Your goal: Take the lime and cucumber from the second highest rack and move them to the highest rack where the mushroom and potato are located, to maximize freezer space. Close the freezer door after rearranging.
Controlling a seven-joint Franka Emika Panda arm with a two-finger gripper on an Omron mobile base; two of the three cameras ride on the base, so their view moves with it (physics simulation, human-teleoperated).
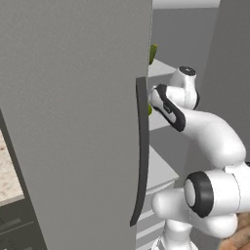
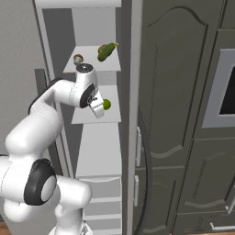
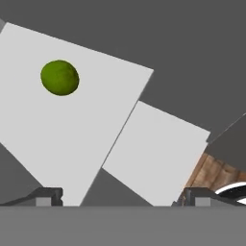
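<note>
The left base view looks from close behind the freezer door (image 1: 73,122), which covers the frame's left half. The right base view faces the freezer (image 2: 98,147) shelves from the other side. Both share those shelves. The hand view looks down close onto a shelf (image 3: 72,139).

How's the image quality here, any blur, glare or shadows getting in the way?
Left base view: sharp, flat light, but the freezer door blocks most shelves. Right base view: even and glare-free, cucumber crisp. Hand view: tilted, lime clear with no cast shadow.
</note>
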